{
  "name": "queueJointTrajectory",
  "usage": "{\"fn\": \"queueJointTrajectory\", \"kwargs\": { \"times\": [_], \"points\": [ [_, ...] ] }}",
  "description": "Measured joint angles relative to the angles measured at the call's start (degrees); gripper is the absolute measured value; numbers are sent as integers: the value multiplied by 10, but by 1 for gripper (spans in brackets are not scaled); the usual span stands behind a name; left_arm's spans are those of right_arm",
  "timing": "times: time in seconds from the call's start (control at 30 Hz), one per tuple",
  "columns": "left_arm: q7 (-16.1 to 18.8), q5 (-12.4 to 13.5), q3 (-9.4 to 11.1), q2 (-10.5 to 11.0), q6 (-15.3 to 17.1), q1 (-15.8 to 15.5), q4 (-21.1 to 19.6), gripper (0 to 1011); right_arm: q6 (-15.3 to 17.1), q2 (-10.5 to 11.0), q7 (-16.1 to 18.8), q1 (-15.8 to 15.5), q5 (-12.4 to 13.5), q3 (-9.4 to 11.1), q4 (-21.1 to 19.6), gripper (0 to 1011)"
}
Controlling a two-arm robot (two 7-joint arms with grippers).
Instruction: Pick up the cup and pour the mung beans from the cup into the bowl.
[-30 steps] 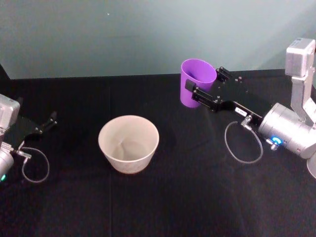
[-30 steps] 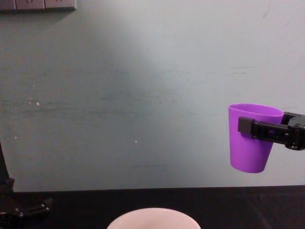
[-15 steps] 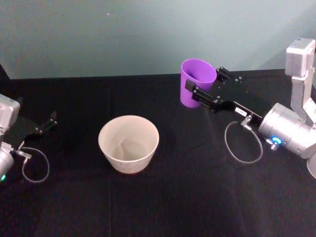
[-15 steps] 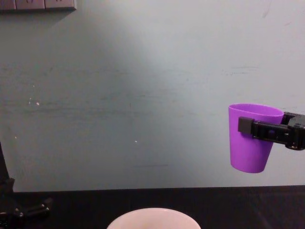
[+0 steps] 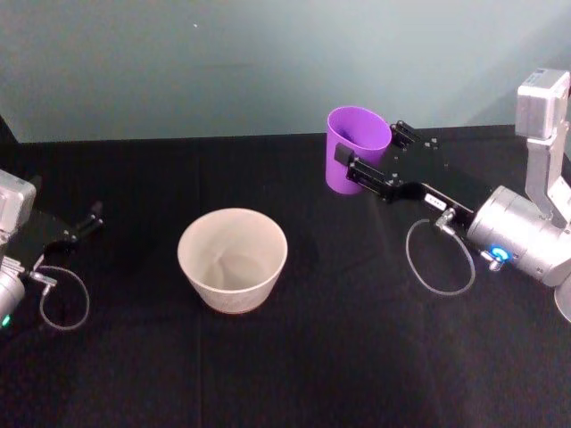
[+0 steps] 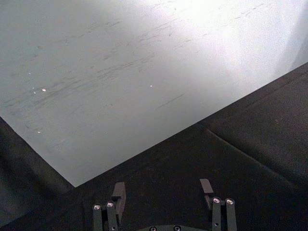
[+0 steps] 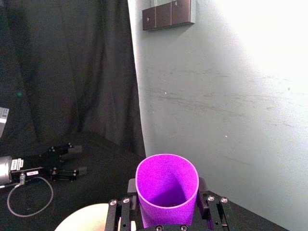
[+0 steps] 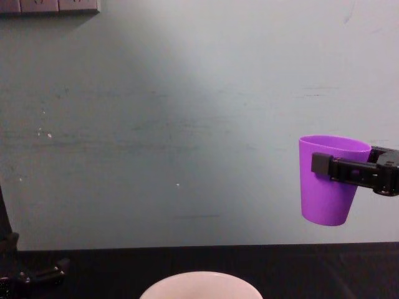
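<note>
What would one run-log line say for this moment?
right gripper: shut on cup, upright, above table | bowl: on table, apart from cup | left gripper: open, parked left

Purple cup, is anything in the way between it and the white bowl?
Nothing visible is. The right gripper holds the cup upright in the air, to the right of the bowl. Only black table lies between them. The left gripper rests open at the table's left edge.

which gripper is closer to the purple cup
Right. The right gripper is clamped on the purple cup; the left gripper rests open far off, on the white bowl's other side.
</note>
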Motion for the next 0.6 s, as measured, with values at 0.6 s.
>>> {"fn": "queueJointTrajectory", "kwargs": {
  "times": [0.6],
  "points": [
    [0, 0, 0, 0, 0, 0, 0, 1000, 0, 0, 0, 0, 0, 0, 0, 718]
  ]
}}
